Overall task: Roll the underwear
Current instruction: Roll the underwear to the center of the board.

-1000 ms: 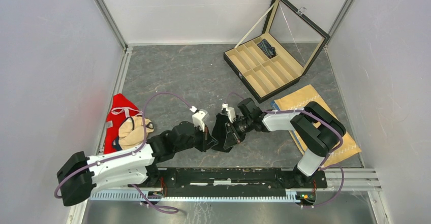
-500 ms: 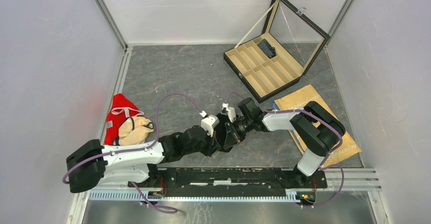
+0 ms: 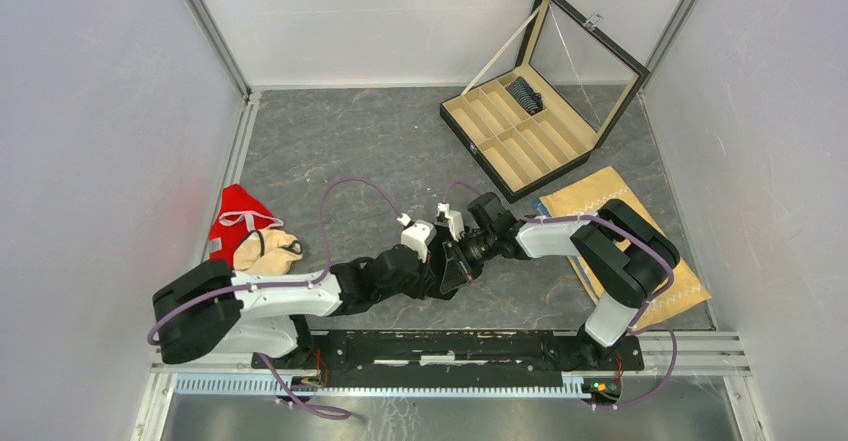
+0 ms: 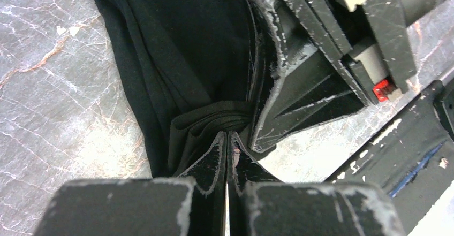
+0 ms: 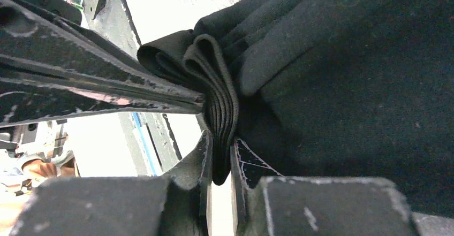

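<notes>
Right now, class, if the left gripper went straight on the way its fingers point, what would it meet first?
Probably the bunched folds of the black underwear, right at the shut tips of the left gripper. The right gripper clamps those same folds close beside it.

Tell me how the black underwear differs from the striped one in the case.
The black underwear is plain; the striped underwear shows thin pale lines. The black one lies on the table, its bunched edge pinched in the right end effector; the striped one sits compact in a case compartment, untouched. Both are small dark fabric.
</notes>
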Motion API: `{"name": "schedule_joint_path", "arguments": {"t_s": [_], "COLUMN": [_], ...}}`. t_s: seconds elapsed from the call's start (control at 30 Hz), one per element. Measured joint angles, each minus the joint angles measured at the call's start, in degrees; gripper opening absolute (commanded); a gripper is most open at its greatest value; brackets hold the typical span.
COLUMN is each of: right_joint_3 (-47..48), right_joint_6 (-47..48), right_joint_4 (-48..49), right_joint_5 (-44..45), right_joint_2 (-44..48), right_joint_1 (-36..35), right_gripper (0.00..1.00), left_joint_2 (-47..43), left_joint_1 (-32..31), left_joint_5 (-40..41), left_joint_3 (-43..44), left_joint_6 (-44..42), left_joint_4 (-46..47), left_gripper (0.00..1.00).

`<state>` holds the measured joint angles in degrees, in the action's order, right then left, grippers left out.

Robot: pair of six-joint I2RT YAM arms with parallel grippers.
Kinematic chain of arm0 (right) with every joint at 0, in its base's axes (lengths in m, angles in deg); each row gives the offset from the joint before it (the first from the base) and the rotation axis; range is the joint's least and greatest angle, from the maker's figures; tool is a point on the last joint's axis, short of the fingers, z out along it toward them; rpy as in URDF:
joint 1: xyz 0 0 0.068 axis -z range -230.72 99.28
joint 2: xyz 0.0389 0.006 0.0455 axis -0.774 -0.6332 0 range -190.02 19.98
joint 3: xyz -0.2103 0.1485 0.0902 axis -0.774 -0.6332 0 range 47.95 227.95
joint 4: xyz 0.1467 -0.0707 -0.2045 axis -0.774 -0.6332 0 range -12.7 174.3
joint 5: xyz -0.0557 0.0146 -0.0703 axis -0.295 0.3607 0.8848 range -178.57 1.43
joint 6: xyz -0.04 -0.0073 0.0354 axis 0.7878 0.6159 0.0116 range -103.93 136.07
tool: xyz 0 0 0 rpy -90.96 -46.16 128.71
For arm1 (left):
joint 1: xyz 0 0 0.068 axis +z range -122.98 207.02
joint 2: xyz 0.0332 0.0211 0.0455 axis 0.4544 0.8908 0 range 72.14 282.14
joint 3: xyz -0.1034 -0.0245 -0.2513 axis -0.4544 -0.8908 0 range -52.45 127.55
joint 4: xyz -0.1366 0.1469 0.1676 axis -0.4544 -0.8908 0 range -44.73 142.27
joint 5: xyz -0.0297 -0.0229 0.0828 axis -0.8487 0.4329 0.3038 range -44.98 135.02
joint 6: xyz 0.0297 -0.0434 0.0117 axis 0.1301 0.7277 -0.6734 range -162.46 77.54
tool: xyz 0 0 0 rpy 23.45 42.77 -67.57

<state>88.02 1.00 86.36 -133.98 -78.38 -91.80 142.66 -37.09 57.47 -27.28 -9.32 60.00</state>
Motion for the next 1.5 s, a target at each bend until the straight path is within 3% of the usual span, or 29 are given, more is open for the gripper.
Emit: {"name": "schedule_joint_path", "arguments": {"t_s": [0.43, 0.87, 1.17, 1.5], "right_joint_3": [-0.2, -5.2, -6.7, -8.4], "right_joint_6": [0.4, 0.4, -3.6, -9.0], "right_joint_4": [-0.8, -4.2, -0.2, 6.2], "right_joint_5": [2.3, 18.7, 23.2, 23.8], "right_joint_2": [2.1, 15.2, 25.3, 19.2], "right_joint_1": [0.1, 0.7, 0.2, -5.7], "right_gripper": [0.37, 0.44, 0.14, 0.02], "left_joint_2": [5.0, 6.1, 6.9, 7.4], "left_joint_1": [-0.1, -0.1, -0.1, -0.1], "left_joint_5": [3.8, 4.6, 4.6, 4.5], "left_joint_3": [0.0, -2.5, -2.5, -2.5], "left_joint_6": [0.1, 0.9, 0.9, 0.9], "left_joint_4": [4.6, 10.8, 11.9, 12.6], "left_gripper": [0.02, 0.02, 0.02, 0.02]}}
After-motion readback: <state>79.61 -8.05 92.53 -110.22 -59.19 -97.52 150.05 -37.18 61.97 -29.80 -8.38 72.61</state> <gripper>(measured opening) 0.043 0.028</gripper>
